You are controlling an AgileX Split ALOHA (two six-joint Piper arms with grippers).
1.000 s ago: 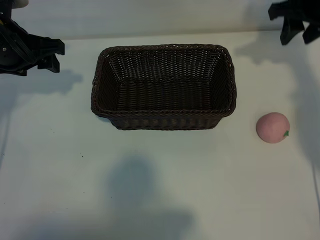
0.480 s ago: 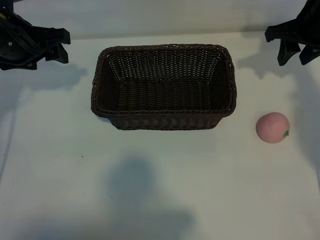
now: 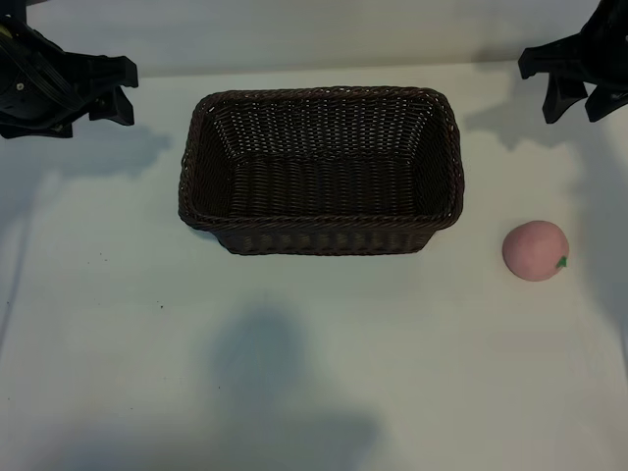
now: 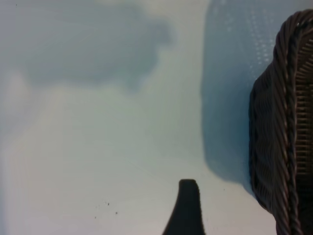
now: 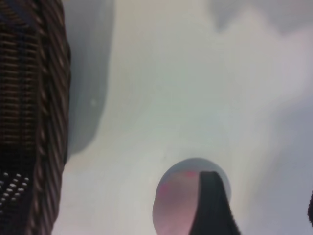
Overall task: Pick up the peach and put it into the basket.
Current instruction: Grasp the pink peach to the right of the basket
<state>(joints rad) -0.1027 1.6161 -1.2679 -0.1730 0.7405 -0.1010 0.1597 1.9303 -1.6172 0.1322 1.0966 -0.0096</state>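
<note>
Right hand [image 3: 575, 98], open and empty, hangs beyond the peach [image 3: 535, 251]; only its wrist view overlaps them.

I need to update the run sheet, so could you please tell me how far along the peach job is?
Nothing is done yet: the peach lies on the table, right of the basket, which holds nothing. In hand: the right tool hangs open above the far right corner, nearest the peach. The left tool is parked far left. Grasping and placing remain.

In the exterior view the left claw [image 3: 110, 90] and right claw [image 3: 572, 86] are both cut off by the frame edges. In the right wrist view a dark finger [image 5: 211, 205] hides part of the blurred peach [image 5: 176, 200], and the basket [image 5: 29, 122] is cropped.
</note>
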